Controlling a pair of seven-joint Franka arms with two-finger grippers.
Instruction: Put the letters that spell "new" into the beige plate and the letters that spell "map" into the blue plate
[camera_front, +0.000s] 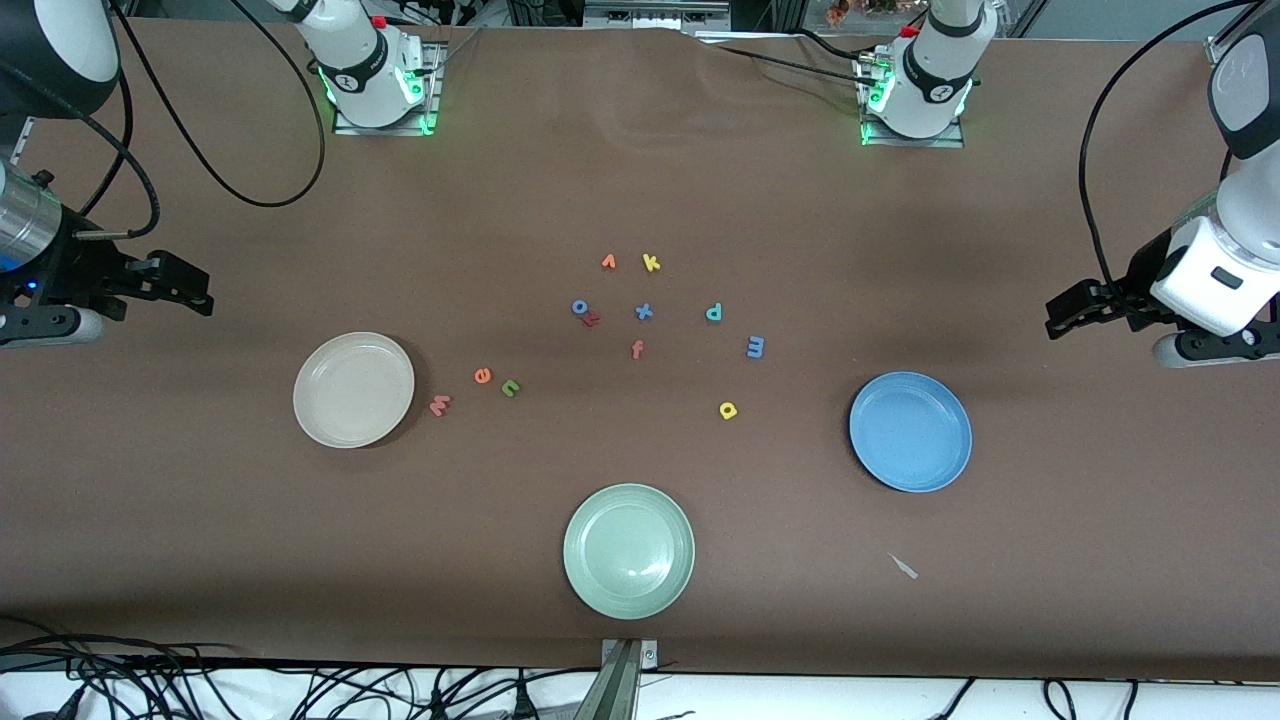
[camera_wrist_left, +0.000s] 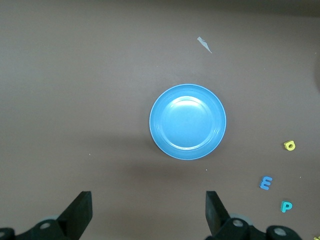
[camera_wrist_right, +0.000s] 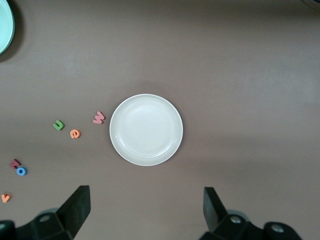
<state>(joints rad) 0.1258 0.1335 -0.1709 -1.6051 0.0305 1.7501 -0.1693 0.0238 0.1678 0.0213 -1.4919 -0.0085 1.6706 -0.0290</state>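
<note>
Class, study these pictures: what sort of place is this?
Probably a robotics lab: two white robot arm bases bolted to a brown-covered table, loose black cables along its edge, and tiny foam letters for sorting.

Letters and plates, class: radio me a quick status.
Left gripper and right gripper open, holding nothing. Beige plate and blue plate hold no letters. Nothing in the way.

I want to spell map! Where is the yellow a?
The yellow a lies on the brown table in the front view, beside the blue plate and nearer to the front camera than the blue m.
</note>
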